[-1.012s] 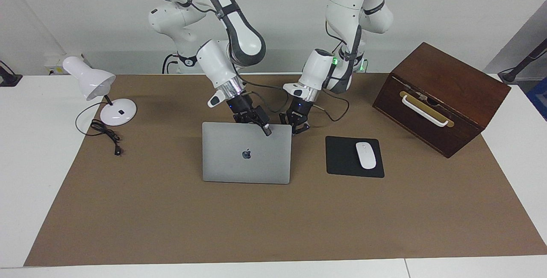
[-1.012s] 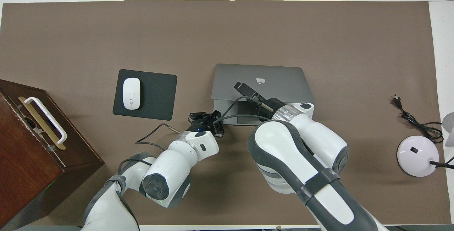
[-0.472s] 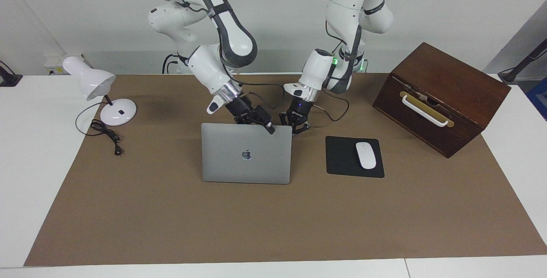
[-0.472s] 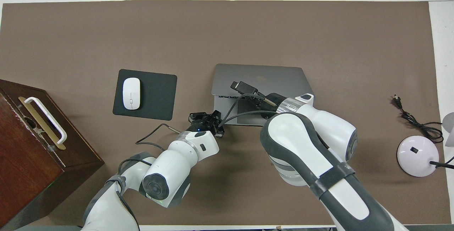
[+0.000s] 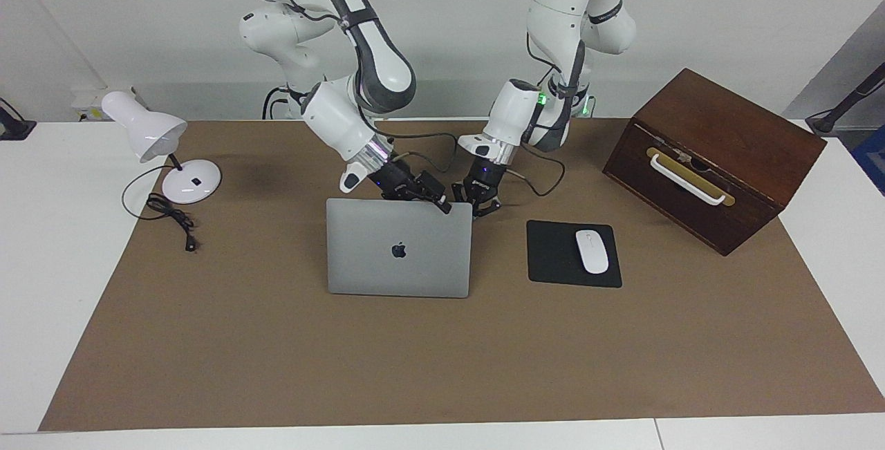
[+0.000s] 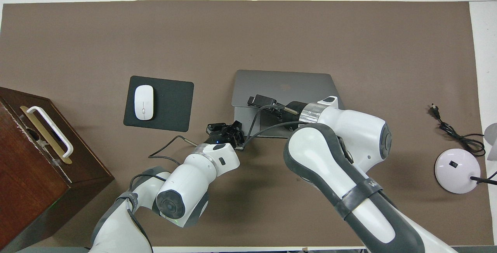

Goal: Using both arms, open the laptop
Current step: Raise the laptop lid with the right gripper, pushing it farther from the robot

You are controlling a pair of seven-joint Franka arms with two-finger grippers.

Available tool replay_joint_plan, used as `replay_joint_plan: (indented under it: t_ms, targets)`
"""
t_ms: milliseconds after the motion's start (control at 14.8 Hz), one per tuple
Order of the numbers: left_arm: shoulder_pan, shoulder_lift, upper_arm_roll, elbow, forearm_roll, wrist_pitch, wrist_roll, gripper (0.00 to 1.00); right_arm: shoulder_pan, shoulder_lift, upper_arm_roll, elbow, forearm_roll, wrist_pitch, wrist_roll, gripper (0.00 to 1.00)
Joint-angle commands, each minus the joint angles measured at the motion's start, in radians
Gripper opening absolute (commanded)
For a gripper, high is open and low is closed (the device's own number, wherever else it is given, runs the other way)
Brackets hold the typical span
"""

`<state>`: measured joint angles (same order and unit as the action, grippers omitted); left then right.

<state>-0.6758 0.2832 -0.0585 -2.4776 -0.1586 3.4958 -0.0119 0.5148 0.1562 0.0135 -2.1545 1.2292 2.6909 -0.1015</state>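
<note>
My right claw [image 5: 442, 202] is pressing against the raised edge of the laptop [image 5: 399, 248] lid, at the corner toward my left arm's end of the bench [image 5: 429, 360]; I cannot tell how wide its fingers are standing. My left claw [image 5: 482, 202] is sitting low at the laptop's base corner nearest me, fingers spread apart, touching the base edge as far as I can judge.

The laptop is lying mid-bench on the brown mat, its lid tilting up steeply so the dark apple logo is facing away from me, and in the overhead view a strip of the base [image 6: 264, 123] is showing under the lid.

Beside the laptop, toward my left arm's end, a black mouse pad [image 5: 556, 263] is carrying a white mouse [image 5: 592, 251]. Farther along that end, a dark wooden box [image 5: 712, 156] with a white handle is standing. Toward my right arm's end, a white desk lamp [image 5: 155, 142] and its black cord [image 5: 173, 218] are resting. Nothing is blocking either claw.

Compared with a second ago, the lid is standing at about the same angle and my right claw has shifted only slightly, while my left claw is staying at the base.
</note>
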Motion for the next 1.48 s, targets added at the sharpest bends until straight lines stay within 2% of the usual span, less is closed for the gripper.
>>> replay_joint_plan:
  t_ms: [0,405,742,1417]
  targets:
    - [-0.024,0.031,0.008,0.023,-0.001,0.005,-0.02,0.0,-0.032,0.011,0.003,0.025,-0.196,-0.048,0.147,1.0]
    - [-0.031,0.031,0.008,0.026,-0.002,0.003,-0.034,0.0,-0.05,0.013,0.0,0.035,-0.218,-0.097,0.157,1.0]
    - [-0.033,0.031,0.008,0.029,-0.002,0.003,-0.036,0.0,-0.101,0.014,-0.001,0.051,-0.299,-0.167,0.161,1.0]
    - [-0.037,0.031,0.008,0.029,-0.002,0.005,-0.052,0.0,-0.226,0.014,-0.001,0.205,-0.491,-0.405,0.289,1.0]
